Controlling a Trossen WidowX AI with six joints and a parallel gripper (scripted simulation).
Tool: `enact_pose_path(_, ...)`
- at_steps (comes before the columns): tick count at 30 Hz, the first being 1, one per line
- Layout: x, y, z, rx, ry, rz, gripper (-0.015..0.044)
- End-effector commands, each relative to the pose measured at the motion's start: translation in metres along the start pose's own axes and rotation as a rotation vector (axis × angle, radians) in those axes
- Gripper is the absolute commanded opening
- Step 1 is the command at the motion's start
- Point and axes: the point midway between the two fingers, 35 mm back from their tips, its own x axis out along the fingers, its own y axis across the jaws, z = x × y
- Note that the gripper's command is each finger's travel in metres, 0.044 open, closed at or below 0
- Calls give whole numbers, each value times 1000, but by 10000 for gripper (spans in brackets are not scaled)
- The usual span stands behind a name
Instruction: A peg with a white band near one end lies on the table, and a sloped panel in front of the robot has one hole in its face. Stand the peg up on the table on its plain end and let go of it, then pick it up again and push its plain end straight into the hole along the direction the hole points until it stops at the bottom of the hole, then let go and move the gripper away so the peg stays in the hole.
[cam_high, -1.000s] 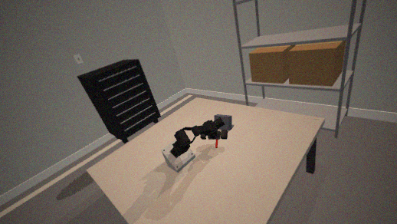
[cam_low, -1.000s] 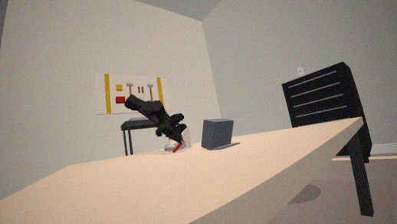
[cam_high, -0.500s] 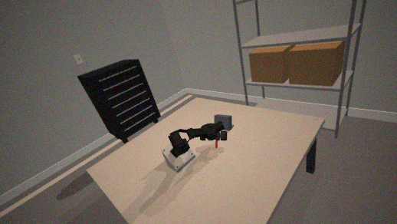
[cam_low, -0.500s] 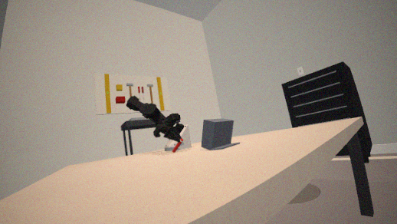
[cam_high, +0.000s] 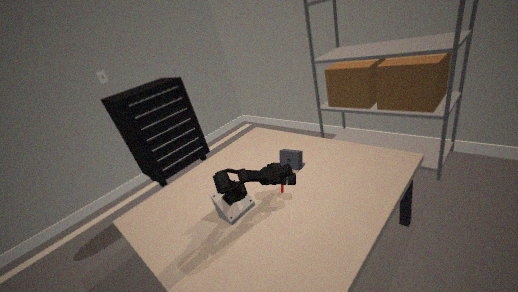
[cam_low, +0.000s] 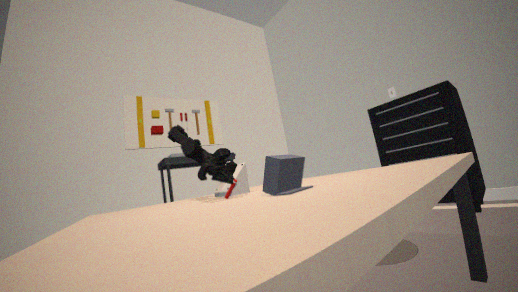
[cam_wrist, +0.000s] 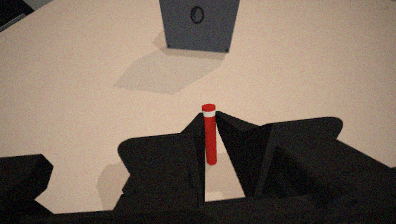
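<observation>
The red peg is held between the fingers of my gripper, which is shut on it close to the white-banded end. The banded end is up and the plain end points down. In the exterior view the peg leans, its top toward the panel. I cannot tell whether its lower end touches the table. The grey sloped panel stands ahead of the gripper, apart from the peg. Its round hole faces me in the wrist view.
The panel stands on the wooden table. The arm's pale base is behind the gripper. A black drawer cabinet and a shelf with cardboard boxes stand beyond the table.
</observation>
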Motion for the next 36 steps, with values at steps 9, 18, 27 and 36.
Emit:
enact_pose_path(9, -7, 1, -5, -3, -103, -2, 49)
enact_pose_path(18, -12, 1, -8, -4, -180, -2, 49)
enact_pose_path(27, -17, 1, -13, -6, -258, -2, 49)
enact_pose_path(36, -21, 1, -17, -7, -335, -2, 49)
